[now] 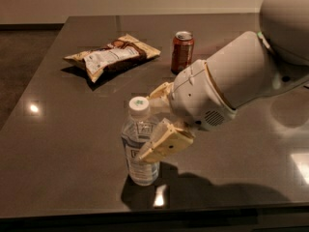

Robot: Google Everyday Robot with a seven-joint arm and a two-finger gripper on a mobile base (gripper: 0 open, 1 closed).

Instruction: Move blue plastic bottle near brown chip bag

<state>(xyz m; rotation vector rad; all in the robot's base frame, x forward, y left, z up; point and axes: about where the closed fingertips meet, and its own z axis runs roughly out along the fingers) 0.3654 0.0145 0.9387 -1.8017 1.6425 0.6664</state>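
Holds the pincer (145,126) spread wide about the blue plastic bottle (136,140), reaching in from the bottle's right on a bulky white arm (227,83). Lays one cream finger (166,143) slantwise across the bottle's camera-facing side at label height, and puts the other behind the bottle, level with the neck and just beside the white cap (139,104). Cannot tell whether either finger presses on the plastic. Finds the bottle upright on the dark tabletop (58,149), between the two fingers and close to the tabletop's near edge, with a dark shadow (193,192) spreading from its foot off to its right. Meets a reddish-brown soda can (182,51) upright behind the bottle and a little to its right, well apart from it and just beyond the arm's white wrist. Sees the brown chip bag (110,58) lying flat behind the bottle and to its left, well apart from it and about level with the can. Places the can to the right of the straight line from bottle to bag, not on it. Catches a small bright glint (34,108) of light on the tabletop far to the bottle's left.
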